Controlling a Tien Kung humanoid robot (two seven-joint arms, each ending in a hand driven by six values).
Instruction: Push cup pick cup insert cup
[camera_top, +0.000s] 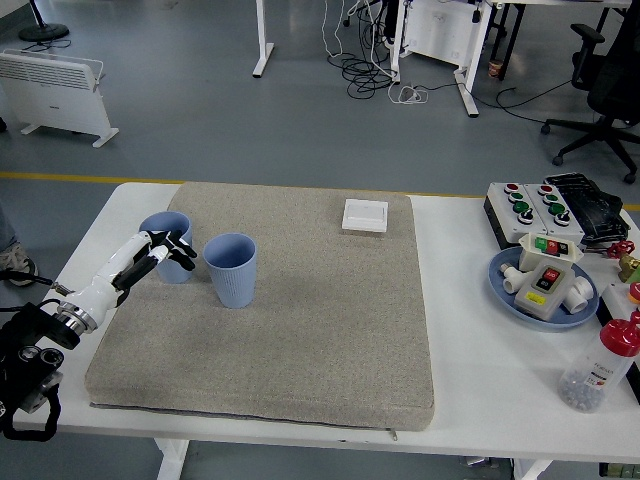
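Two light blue cups stand upright on the grey felt mat (300, 330). One cup (160, 228) is at the mat's left edge and the other cup (231, 268) stands just to its right, a small gap apart. My left hand (170, 250) reaches in from the lower left and lies against the front of the left cup, its fingers spread and partly covering the cup's wall. It holds nothing. My right arm does not show.
A white square switch (365, 215) lies at the mat's far edge. At the right stand a button box (530, 207), a blue plate (505, 290) with electrical parts and a red-capped bottle (598, 368). The table's left edge is close to the left cup.
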